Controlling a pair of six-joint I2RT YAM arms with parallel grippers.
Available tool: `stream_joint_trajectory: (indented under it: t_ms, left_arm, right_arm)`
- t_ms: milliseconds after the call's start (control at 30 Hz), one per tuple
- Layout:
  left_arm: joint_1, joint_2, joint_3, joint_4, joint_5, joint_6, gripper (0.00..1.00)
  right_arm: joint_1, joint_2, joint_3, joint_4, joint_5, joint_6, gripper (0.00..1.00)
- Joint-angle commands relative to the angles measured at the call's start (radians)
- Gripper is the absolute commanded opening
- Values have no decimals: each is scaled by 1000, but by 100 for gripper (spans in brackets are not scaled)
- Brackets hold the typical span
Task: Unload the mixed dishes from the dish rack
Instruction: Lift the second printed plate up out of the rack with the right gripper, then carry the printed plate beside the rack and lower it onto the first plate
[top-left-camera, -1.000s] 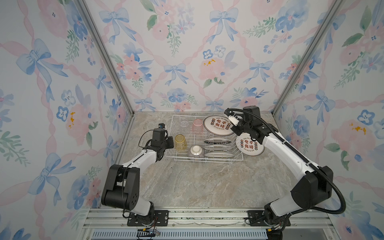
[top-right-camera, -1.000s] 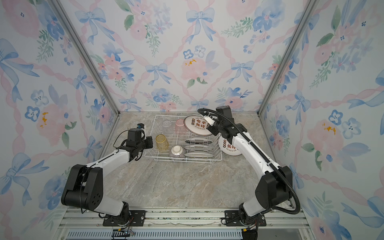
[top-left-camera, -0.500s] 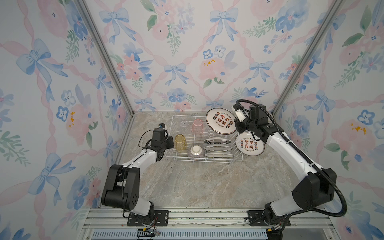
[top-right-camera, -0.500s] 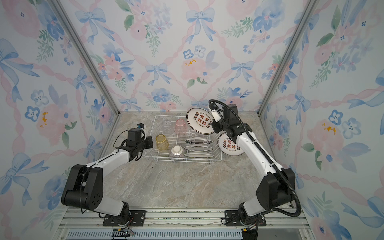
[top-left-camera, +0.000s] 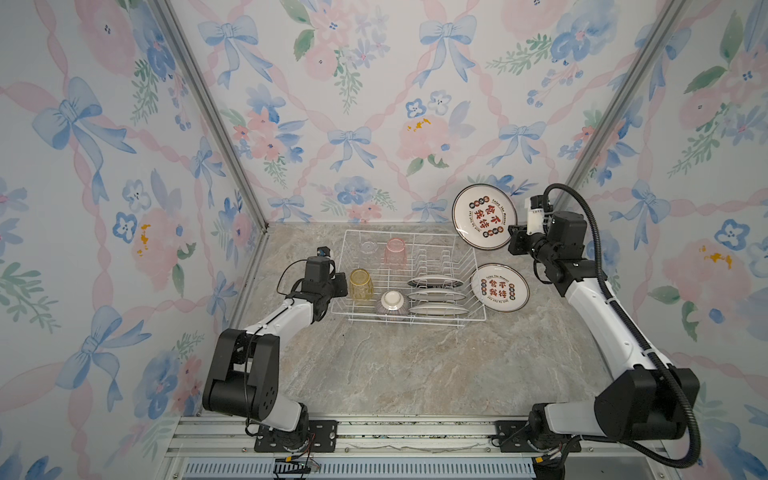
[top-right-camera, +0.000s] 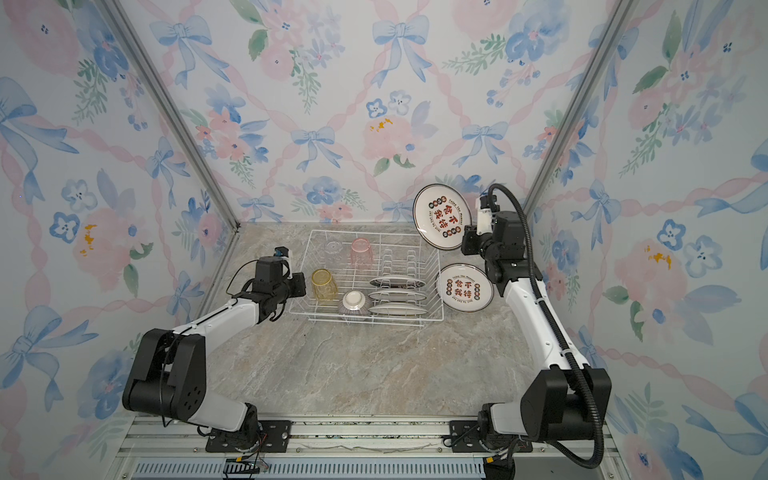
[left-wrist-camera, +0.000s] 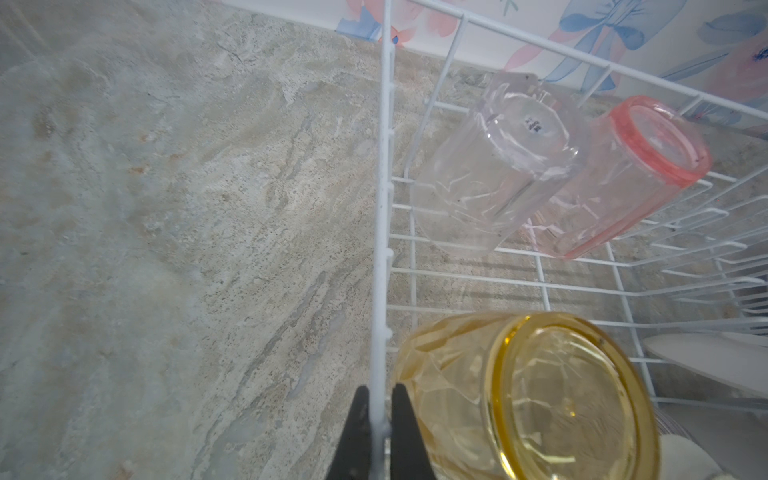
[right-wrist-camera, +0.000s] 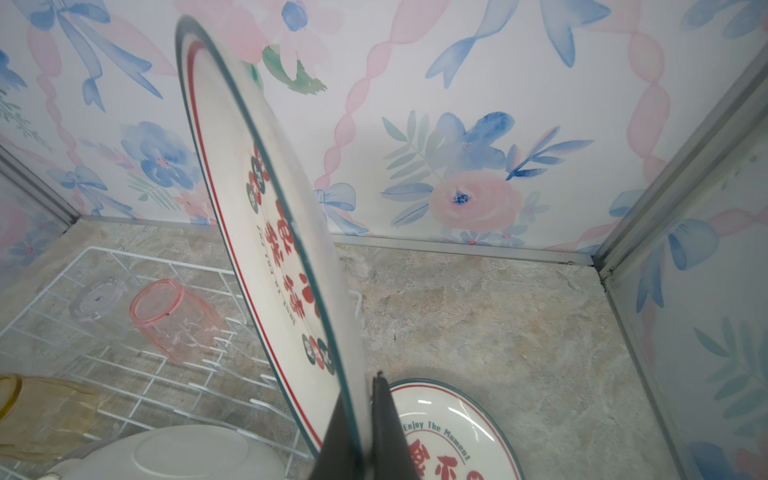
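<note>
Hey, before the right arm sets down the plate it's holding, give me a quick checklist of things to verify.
1. Grip: ok, right claw shut on the lifted plate at its rim.
2. Clearance: ok, that plate hangs tilted in the air, apart from the dish rack.
3. Landing spot: ok, the table plate lies flat, face up, beside the rack.
4. Rack steadied: ok, left claw shut on its rim wire.
5. Rack emptied: not ok, three plates, tumblers and a bowl are inside.
</note>
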Motion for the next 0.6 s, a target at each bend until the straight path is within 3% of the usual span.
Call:
stream_joint_trajectory:
  t_ms: [0, 167, 367, 567]
  left_arm:
    - [-3, 7, -12, -11, 4, -26, 0]
    - [-3, 2, -20, -11, 0, -25, 0]
    - [-3, 5, -19, -11, 2, -26, 0]
    - [-3, 5, -21, -8, 2, -28, 0]
  right_arm:
    - [-74, -54, -6, 32, -70, 179, 0]
    - [-243, -121, -111, 23, -119, 323, 0]
    - [-386, -194, -232, -9, -167, 390, 0]
    - [-437, -154, -315, -38, -276, 434, 0]
